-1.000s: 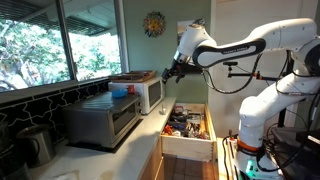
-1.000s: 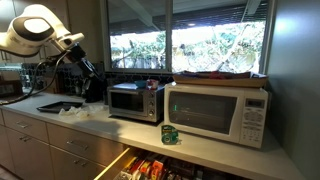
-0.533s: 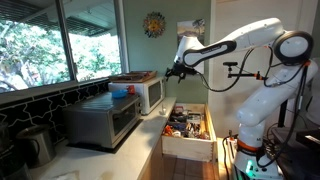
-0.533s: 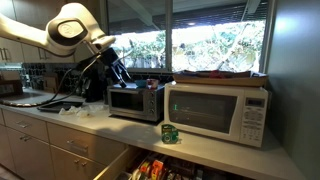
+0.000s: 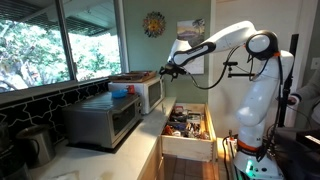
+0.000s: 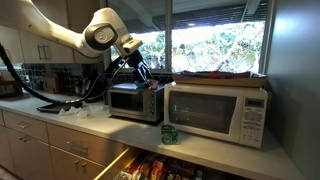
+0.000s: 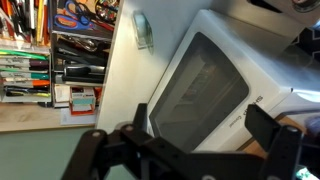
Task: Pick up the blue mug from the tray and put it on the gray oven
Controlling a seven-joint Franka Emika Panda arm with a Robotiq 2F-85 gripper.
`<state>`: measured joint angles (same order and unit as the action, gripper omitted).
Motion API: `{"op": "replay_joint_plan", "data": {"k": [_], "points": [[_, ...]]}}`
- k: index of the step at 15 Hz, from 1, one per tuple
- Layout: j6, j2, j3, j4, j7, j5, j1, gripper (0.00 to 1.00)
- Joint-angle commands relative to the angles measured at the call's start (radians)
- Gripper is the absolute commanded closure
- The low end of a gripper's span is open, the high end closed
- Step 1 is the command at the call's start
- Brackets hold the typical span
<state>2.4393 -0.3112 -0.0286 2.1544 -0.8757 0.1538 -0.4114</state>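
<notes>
We see the gripper (image 5: pixel 165 72) hanging in the air at the front of the white microwave (image 5: pixel 150 93), at about the height of its top. It is touching nothing and stands just off the near end of the tray (image 5: pixel 130 76). In the wrist view the two fingers (image 7: pixel 92 150) are spread wide apart with nothing between them. Below them lie the microwave's door and top (image 7: pixel 215 90), a green tape dispenser (image 7: pixel 140 30) on the counter, and an open drawer (image 7: pixel 60 60) packed with tools. The reddish-brown tray lies flat on top of the white microwave in both exterior views (image 6: pixel 220 73). The blue mug should be on it, but at this size we cannot pick it out on the tray in any view. The gray oven (image 5: pixel 100 122) stands beside the microwave on the counter, its dark glass door shut. On its top, close to the microwave, sits a small blue item with a red bit (image 5: pixel 120 90). In an exterior view the gripper (image 6: pixel 140 72) shows above the gray oven (image 6: pixel 135 102), with the green tape dispenser (image 6: pixel 170 134) on the counter in front of the microwave (image 6: pixel 215 112). A dark metal jug (image 5: pixel 35 143) stands on the counter at the far side of the oven, well apart from the arm.
</notes>
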Motion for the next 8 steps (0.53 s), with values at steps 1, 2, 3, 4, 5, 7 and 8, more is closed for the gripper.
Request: {"op": "replay_joint_plan", "data": {"k": [1,2,3,4,5,7,8], "points": [[-0.005,-0.005,0.036,-0.003,-0.009,0.016,0.041,0.00],[-0.005,-0.010,0.035,-0.002,-0.009,0.016,0.041,0.00],[-0.005,-0.013,0.035,-0.001,-0.009,0.016,0.042,0.00],[-0.005,-0.014,0.035,0.000,-0.009,0.016,0.042,0.00],[-0.010,-0.005,0.026,-0.011,-0.046,0.028,0.035,0.00],[-0.028,0.039,0.028,-0.081,-0.108,0.008,0.035,0.00],[-0.076,0.073,0.043,-0.142,-0.101,0.001,0.037,0.00]]}}
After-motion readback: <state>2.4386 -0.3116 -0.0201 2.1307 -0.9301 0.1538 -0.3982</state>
